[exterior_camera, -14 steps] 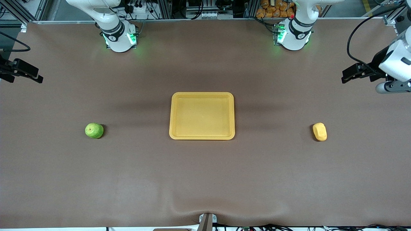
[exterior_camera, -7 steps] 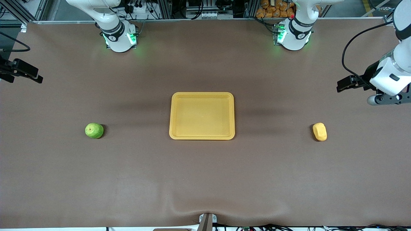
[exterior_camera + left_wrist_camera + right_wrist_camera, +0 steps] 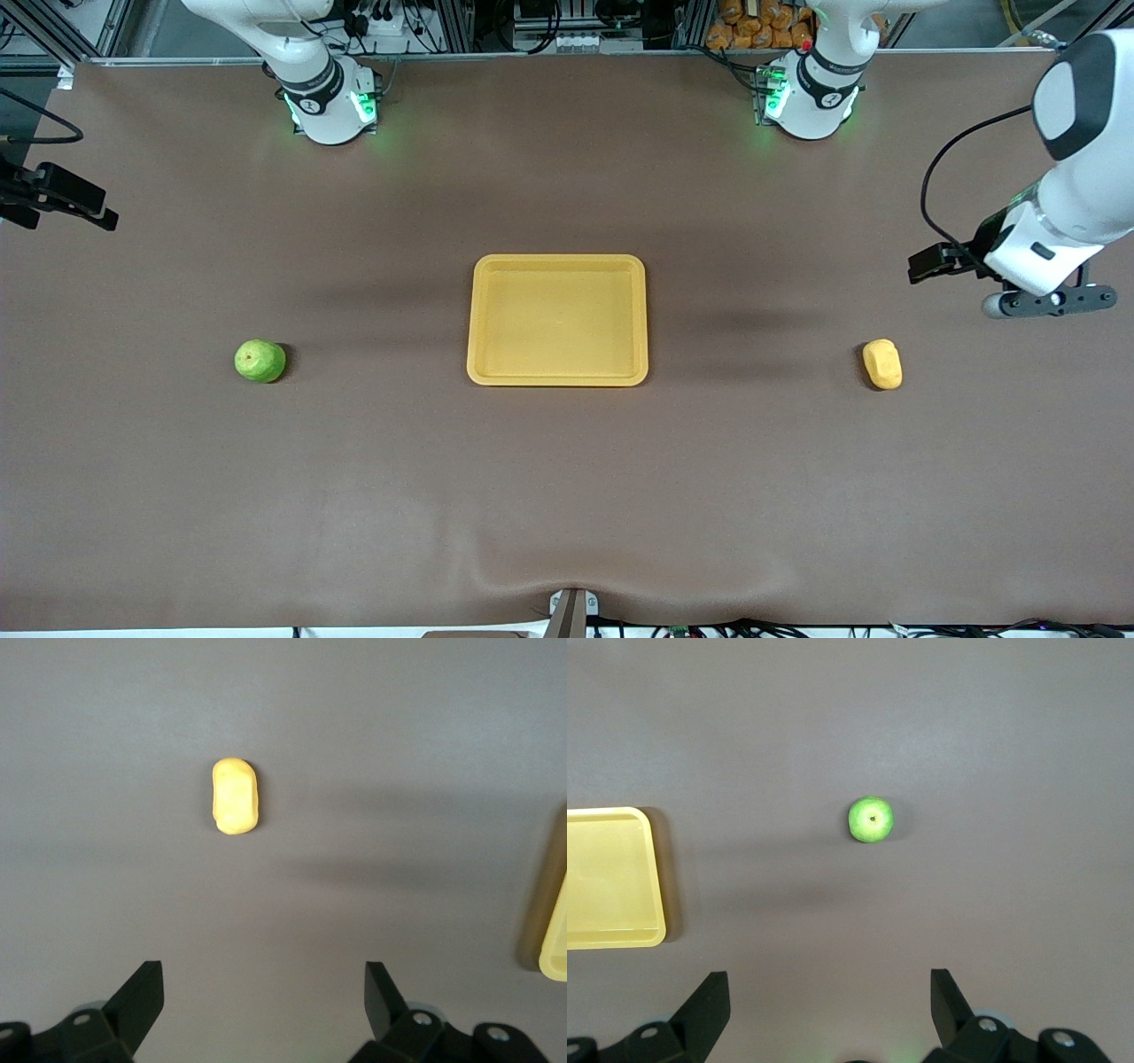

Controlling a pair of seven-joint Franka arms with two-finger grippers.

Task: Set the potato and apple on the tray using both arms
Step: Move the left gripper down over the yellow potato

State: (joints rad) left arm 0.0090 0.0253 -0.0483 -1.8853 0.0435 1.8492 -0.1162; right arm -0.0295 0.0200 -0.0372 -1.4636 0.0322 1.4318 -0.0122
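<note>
The yellow tray (image 3: pixel 557 320) sat empty at the centre of the front view on the brown tabletop (image 3: pixel 567 496). The green apple (image 3: pixel 260 361) lay at the middle left of that frame, toward the right arm's end of the tabletop and well apart from the tray. The potato (image 3: pixel 882 363) lay at the middle right of the frame, toward the left arm's end, also well apart from the tray. Both foods rested directly on the tabletop, about level with the tray's lower edge in the frame.

The left claw (image 3: pixel 928 264) hung in the air at the right edge of the front view, over bare tabletop near the potato. In the left wrist view its fingers (image 3: pixel 142 997) stood spread wide with nothing between them, the potato (image 3: pixel 236 796) showed in the upper middle of that frame, and a corner of the tray (image 3: pixel 554 930) showed at the edge.

The right claw (image 3: pixel 66 199) waited at the upper left edge of the front view. In the right wrist view its fingers (image 3: pixel 709 1001) were likewise released and empty, with the apple (image 3: pixel 871 819) near the frame's centre and the tray (image 3: pixel 611 877) at the side.
</note>
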